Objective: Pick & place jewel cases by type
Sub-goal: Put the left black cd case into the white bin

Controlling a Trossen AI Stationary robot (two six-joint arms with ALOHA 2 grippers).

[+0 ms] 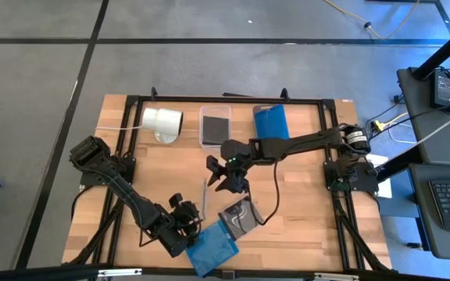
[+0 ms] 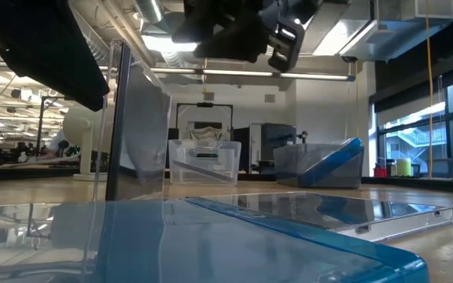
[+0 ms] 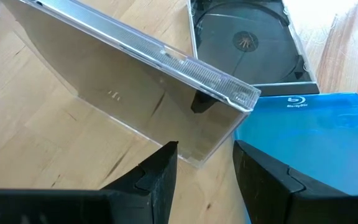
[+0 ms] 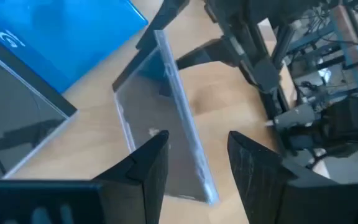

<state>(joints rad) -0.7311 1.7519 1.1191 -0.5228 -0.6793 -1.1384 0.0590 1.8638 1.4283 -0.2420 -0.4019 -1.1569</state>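
A clear jewel case (image 1: 205, 195) stands on edge near the table's middle front, upright in the low view (image 2: 136, 134). My left gripper (image 1: 194, 221) is at its near end, part open. My right gripper (image 1: 219, 178) hovers open just above the case's far end, and that end shows between its fingers (image 4: 197, 155) without touching them. A blue jewel case (image 1: 212, 250) lies flat at the front edge. A dark jewel case with white swirl art (image 1: 241, 217) lies flat to its right. My left gripper has its two fingers apart by the clear case's near end, not holding it. The fingers slant down from the table's near left. The case stands upright. Whether its lower edge (image 3: 129, 127) rests on the wood, I cannot tell.
Two tray bins stand at the far edge: one (image 1: 202, 125) holds a dark case, the other a blue case (image 1: 270, 121). A white cylinder (image 1: 162, 121) lies at the far left. A black frame (image 1: 233, 99) runs around the tabletop.
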